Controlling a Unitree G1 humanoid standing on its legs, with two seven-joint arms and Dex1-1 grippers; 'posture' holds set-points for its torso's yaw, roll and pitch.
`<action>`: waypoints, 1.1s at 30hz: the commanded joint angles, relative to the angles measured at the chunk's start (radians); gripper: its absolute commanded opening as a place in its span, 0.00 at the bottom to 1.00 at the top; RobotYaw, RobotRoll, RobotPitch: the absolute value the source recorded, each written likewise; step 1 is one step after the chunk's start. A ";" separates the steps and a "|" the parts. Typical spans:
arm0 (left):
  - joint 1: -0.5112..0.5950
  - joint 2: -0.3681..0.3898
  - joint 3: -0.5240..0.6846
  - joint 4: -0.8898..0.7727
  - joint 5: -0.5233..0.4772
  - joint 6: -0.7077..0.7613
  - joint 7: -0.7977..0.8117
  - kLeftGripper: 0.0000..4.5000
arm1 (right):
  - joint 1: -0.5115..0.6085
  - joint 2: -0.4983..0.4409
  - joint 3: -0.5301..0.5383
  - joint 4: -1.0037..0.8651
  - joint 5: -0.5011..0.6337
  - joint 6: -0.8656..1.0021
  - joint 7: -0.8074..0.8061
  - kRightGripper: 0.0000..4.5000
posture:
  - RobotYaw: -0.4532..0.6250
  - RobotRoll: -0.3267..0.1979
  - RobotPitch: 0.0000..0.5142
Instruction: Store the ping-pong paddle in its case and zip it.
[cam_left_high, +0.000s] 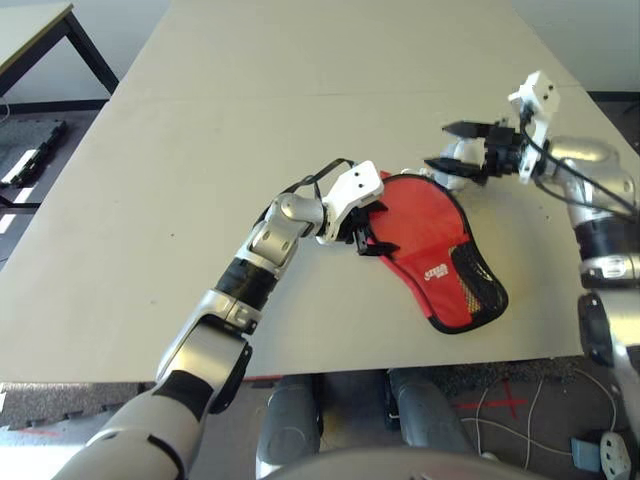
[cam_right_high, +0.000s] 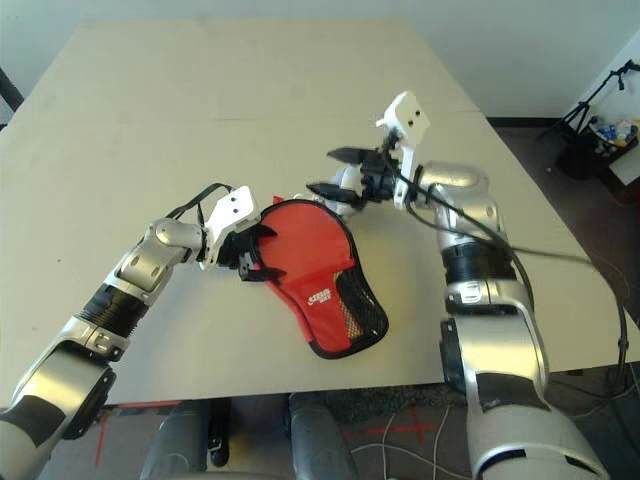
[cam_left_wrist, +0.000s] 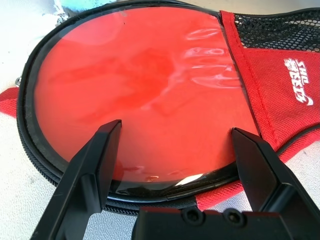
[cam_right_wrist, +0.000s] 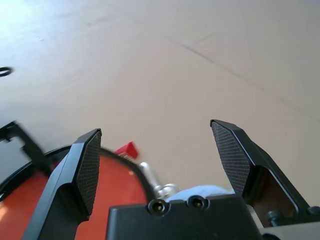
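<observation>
The red case (cam_left_high: 440, 250) lies flat on the worktop (cam_left_high: 250, 130). The left hand (cam_left_high: 368, 235) sits at its round end, fingers spread wide, not holding it. The right hand (cam_left_high: 455, 146) is up above the case's far edge, fingers spread wide and holding nothing.

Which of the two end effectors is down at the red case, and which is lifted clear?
The left end effector sits low at the case's round end, fingers open. The right end effector hovers above the table beyond the case, open and empty.

Head stereo looks down; wrist cams close, sharing case (cam_left_wrist: 150, 90).
</observation>
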 joint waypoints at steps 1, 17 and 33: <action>0.031 0.009 -0.033 0.020 0.023 0.022 0.008 0.99 | -0.056 0.009 -0.020 0.160 -0.041 -0.025 -0.108 1.00 | 0.34 0.62 0.31; 0.043 0.015 -0.033 -0.007 0.022 0.034 0.010 0.99 | -0.095 0.017 -0.022 0.384 -0.093 0.064 -0.173 1.00 | 0.35 0.62 0.31; 0.046 0.015 -0.040 -0.017 0.020 0.048 0.008 1.00 | -0.094 -0.008 -0.056 0.401 -0.105 0.155 -0.182 0.40 | 0.35 0.62 0.33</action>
